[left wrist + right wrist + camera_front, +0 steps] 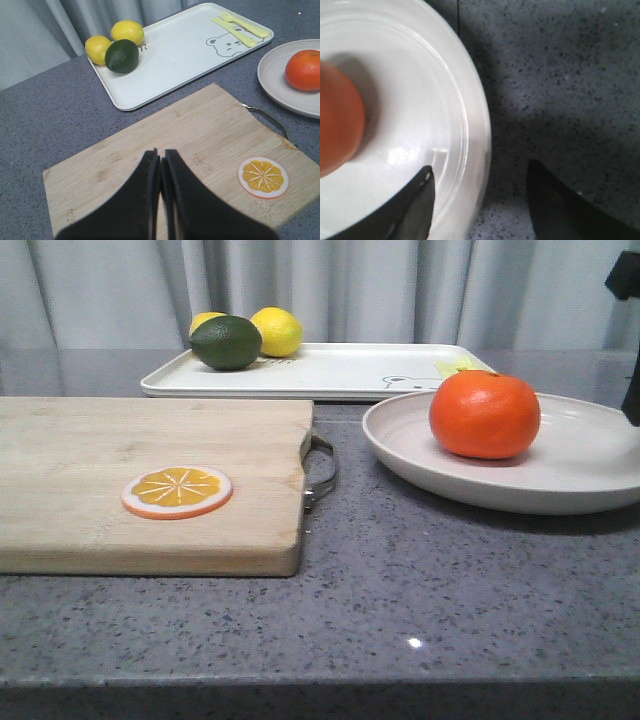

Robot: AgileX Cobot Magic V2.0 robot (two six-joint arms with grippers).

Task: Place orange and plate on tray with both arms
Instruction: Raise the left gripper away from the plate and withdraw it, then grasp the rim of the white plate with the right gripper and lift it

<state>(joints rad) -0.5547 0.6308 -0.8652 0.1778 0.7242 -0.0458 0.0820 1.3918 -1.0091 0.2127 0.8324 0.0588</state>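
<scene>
The orange [485,413] sits in the off-white plate [590,455] at the right of the table; both also show in the left wrist view, orange [303,70] on plate [272,80]. The white tray [340,370] with the bear drawing lies at the back. My right gripper [479,192] is open and straddles the plate's rim [479,135], one finger over the plate's inside, the other over the counter; the orange [337,125] is close by. In the front view only a dark part of the right arm [630,340] shows. My left gripper [160,156] is shut and empty above the cutting board.
A wooden cutting board [120,470] with a metal handle [322,470] lies at the left and carries an orange slice disc [177,491]. On the tray are two lemons [277,330], a dark green lime [226,342] and yellow-green cutlery [240,29]. A curtain hangs behind.
</scene>
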